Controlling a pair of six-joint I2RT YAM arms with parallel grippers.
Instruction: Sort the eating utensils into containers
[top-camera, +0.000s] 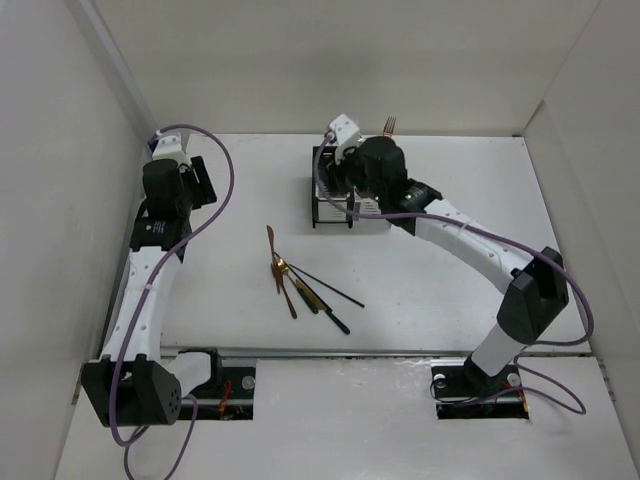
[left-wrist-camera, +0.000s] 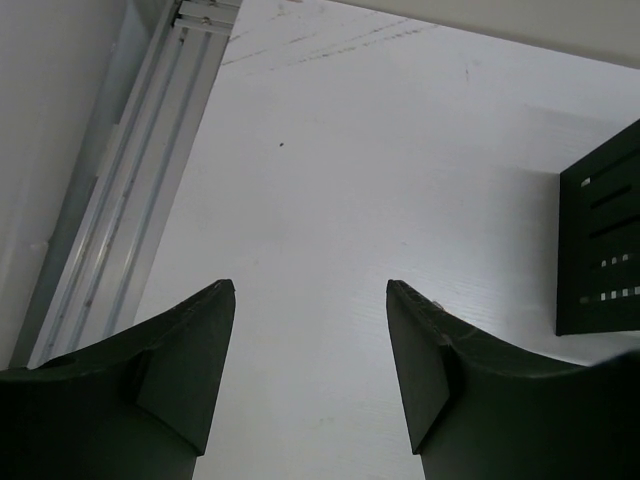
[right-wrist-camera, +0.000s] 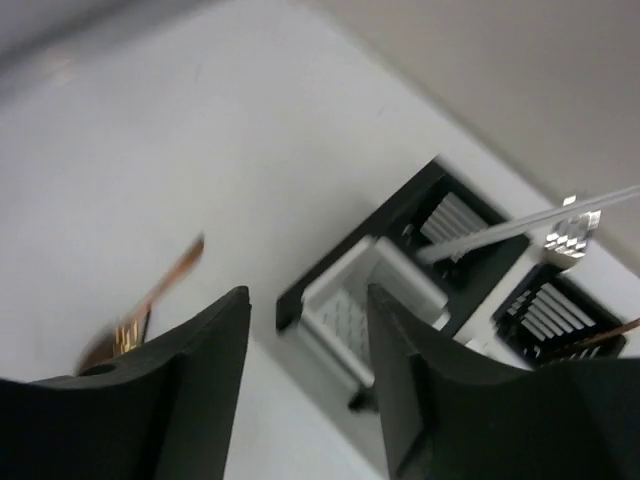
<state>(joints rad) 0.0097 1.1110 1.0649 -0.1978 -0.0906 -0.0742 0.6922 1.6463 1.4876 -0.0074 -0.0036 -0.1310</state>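
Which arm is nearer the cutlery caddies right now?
Right. The right arm reaches over the caddies, its jaws above them; the left arm sits off to their left, apart.

We see a robotics lab test cell: a bare white counter (top-camera: 450, 200) boxed by plain white panels (top-camera: 330, 60) along its far and side edges, with the left arm (top-camera: 140, 290) and right arm (top-camera: 470, 245) bolted at the near edge and trailing purple cables (top-camera: 228, 190).

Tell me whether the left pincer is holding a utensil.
No, the left pincer is open, and only the table shows in its gap.
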